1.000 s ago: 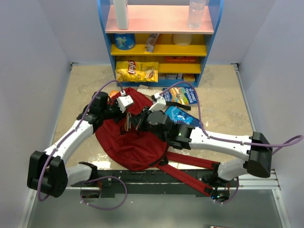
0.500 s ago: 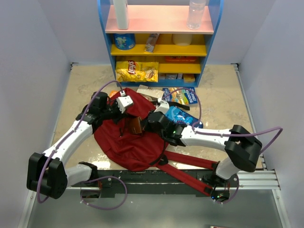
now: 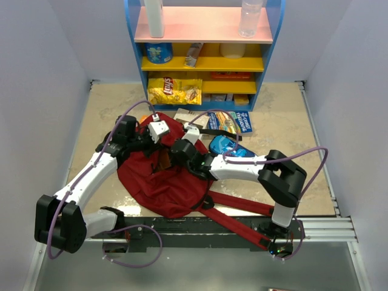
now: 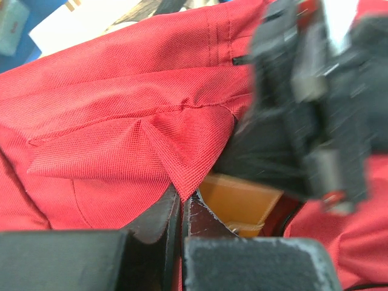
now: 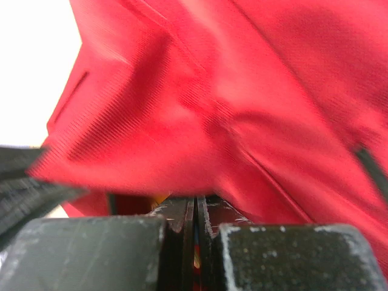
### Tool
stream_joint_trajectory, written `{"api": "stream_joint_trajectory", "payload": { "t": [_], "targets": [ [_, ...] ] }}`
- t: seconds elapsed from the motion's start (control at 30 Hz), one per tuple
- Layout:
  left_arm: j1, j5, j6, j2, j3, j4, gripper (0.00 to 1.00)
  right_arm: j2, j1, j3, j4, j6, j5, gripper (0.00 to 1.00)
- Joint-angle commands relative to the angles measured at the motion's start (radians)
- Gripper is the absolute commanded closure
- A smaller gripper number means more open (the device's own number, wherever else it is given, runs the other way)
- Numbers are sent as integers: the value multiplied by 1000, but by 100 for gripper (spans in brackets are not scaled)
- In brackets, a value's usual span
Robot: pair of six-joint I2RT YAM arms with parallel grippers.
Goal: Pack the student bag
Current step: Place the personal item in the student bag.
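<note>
The student bag (image 4: 121, 109) hides most of an orange-brown item (image 4: 242, 203); the right arm (image 4: 309, 103) is blurred.

Pale, plain walls (image 3: 42, 91) close the space in on the left, right and back, under soft, even light. The tabletop (image 3: 285, 121) is a beige, marbled slab. Against the back wall stands a blue shelf unit (image 3: 128, 36). Its pink top board (image 3: 200, 27) carries a white bottle (image 3: 154, 17) and a clear bottle (image 3: 250, 17). On the yellow boards below are a blue can (image 3: 159, 53) and a yellow Lay's bag (image 3: 176, 91). A metal rail (image 3: 324, 229) runs along the near edge.
</note>
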Motion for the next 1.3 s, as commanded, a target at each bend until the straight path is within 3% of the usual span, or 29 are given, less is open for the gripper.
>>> {"api": "stream_joint_trajectory", "payload": {
  "t": [0.0,0.17,0.2,0.23,0.33,0.43,0.5,0.6,0.63,0.7,0.9,1.27],
  "targets": [
    [-3,148,-6,12,56,19,100,33,16,93,68,-31,77,100],
    [-3,156,-5,21,49,20,100,38,22,101,149,-48,126,100],
    [-1,153,-8,27,53,20,100,35,29,96,157,-56,126,92],
    [-1,151,-8,29,56,17,100,27,34,67,201,-97,119,68],
    [-1,136,-11,37,62,22,100,-31,60,-26,275,-171,115,32],
    [2,120,-9,43,61,31,100,-106,80,-95,292,-220,114,22],
    [3,107,-8,51,58,35,100,-150,89,-108,281,-261,99,27],
    [8,96,-5,58,59,41,100,-177,121,-71,223,-309,69,48],
    [8,93,-6,58,61,43,100,-172,129,-60,176,-307,91,73],
    [6,93,-11,58,62,46,100,-166,145,-48,123,-292,112,100],
    [8,94,-11,58,59,43,100,-203,169,-117,110,-272,131,100],
    [8,111,-12,43,76,29,100,-39,169,-82,48,-217,184,100]
  ]
}}
